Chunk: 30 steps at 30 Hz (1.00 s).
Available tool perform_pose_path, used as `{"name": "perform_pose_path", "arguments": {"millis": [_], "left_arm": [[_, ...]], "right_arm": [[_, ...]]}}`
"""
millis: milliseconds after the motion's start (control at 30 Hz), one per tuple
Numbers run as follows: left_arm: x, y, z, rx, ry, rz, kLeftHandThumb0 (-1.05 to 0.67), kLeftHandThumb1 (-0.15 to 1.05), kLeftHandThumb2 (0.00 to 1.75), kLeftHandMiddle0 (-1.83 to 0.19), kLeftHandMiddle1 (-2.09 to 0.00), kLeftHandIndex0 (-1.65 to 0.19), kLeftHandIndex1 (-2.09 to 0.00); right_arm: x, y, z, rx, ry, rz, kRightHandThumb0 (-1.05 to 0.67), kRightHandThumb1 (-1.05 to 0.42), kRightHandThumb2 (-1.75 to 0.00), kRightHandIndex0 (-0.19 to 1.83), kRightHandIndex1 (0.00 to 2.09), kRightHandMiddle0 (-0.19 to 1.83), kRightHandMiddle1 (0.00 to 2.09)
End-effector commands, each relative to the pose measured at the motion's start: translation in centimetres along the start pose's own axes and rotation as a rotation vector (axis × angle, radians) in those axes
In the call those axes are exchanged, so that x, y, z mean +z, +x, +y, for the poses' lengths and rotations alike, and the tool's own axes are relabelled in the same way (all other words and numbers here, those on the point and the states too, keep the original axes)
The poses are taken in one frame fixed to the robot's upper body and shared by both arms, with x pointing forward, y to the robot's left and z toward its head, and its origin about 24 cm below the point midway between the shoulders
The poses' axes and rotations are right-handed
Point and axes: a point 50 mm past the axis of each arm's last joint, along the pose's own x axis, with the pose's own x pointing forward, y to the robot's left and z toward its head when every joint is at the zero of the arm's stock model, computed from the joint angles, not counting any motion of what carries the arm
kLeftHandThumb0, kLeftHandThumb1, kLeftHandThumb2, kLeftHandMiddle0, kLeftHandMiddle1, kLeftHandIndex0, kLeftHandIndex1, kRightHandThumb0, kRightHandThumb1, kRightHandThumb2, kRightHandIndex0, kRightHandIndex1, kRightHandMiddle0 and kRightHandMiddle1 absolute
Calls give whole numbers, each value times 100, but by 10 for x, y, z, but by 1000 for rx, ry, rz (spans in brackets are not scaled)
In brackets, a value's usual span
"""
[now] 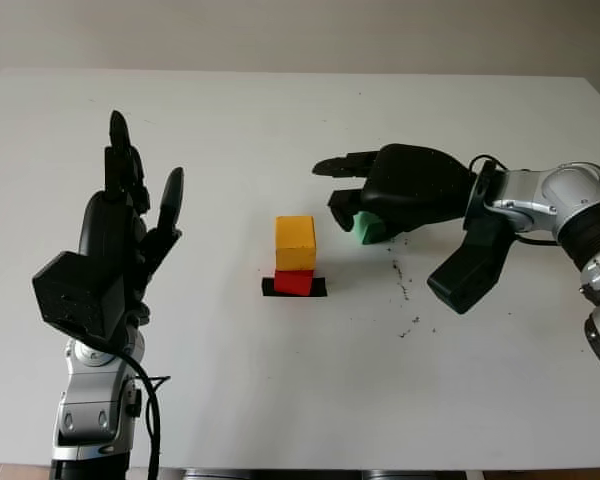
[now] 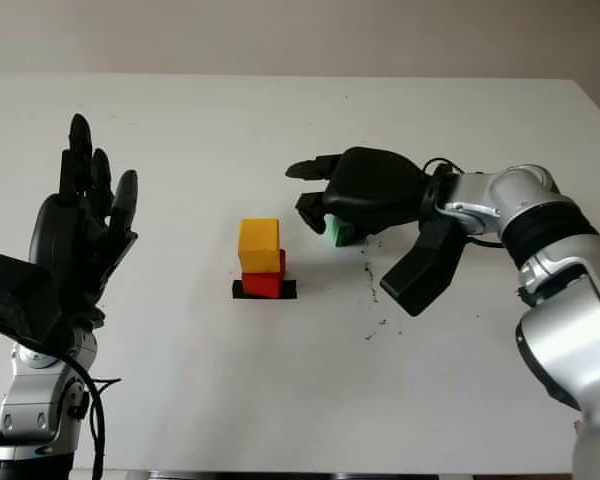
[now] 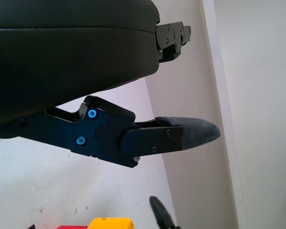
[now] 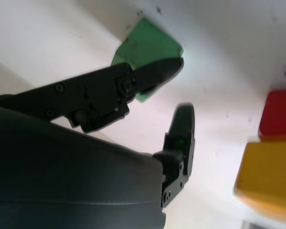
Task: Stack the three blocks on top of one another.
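A yellow block (image 1: 295, 242) sits on top of a red block (image 1: 293, 282), which stands on a small black patch (image 1: 320, 288) at the table's middle. Just right of that stack a green block (image 1: 366, 230) lies on the table. My right hand (image 1: 332, 190) is over the green block, reaching in from the right. In the right wrist view the thumb (image 4: 152, 71) crosses the green block (image 4: 148, 45) while one finger (image 4: 183, 124) stands apart from it, so the block is not clamped. My left hand (image 1: 130, 215) is raised at the left, open and holding nothing.
The white table (image 1: 280, 380) stretches wide around the stack. Several dark specks (image 1: 405, 290) lie on it right of the stack. The right forearm (image 1: 540, 200) comes in from the right edge at the green block's height.
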Motion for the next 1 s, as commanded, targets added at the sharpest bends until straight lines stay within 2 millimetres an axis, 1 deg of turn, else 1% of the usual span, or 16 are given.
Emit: {"name": "perform_pose_path", "arguments": {"millis": [0,67,133,167,267,400,500,733,867,967], "left_arm": [[1,-1,1,-1,6,-12,-66,105,48,18,-5,18,-4],[1,-1,1,-2,9,-11,-66,105,48,18,-5,18,-4],[0,-1,1,-4,8,-10,-67,105,48,18,-5,17,-4],[0,-1,0,-5,6,-10,-67,105,48,18,-5,17,-4],[0,0,-1,-9,6,-10,-67,105,48,18,-5,18,-4],[0,-1,-1,-16,0,-17,-65,105,49,19,-4,19,-4],[0,-1,-1,-11,-7,-20,-64,105,50,19,-4,19,-3],[0,-1,0,-4,5,-14,-65,105,50,18,-5,18,-4],[1,-2,0,-2,6,-16,-65,105,49,18,-5,18,-4],[1,-2,0,-5,8,-13,-66,105,49,18,-5,18,-4]], "right_arm": [[-9,-7,-11,-37,92,66,-58,-89,-5,5,4,18,40],[-12,-10,-17,-48,168,108,-64,-90,-6,-1,3,16,26],[-15,-13,-22,-48,258,158,-68,-90,-6,-4,3,15,20],[-16,-15,-22,-51,329,182,-69,-90,-6,-7,2,13,17],[-15,-19,-22,-45,480,221,-70,-88,-5,-12,1,9,12],[-10,-23,-22,-14,549,263,-73,-88,-5,-16,1,4,8],[-6,-25,-18,18,612,321,-74,-88,-5,-19,0,2,6],[0,-26,-6,78,636,393,-70,-87,-5,-19,1,6,7],[3,-24,2,106,626,397,-69,-85,-5,-19,2,8,7],[5,-22,11,97,600,402,-65,-85,-5,-18,3,11,8]]}}
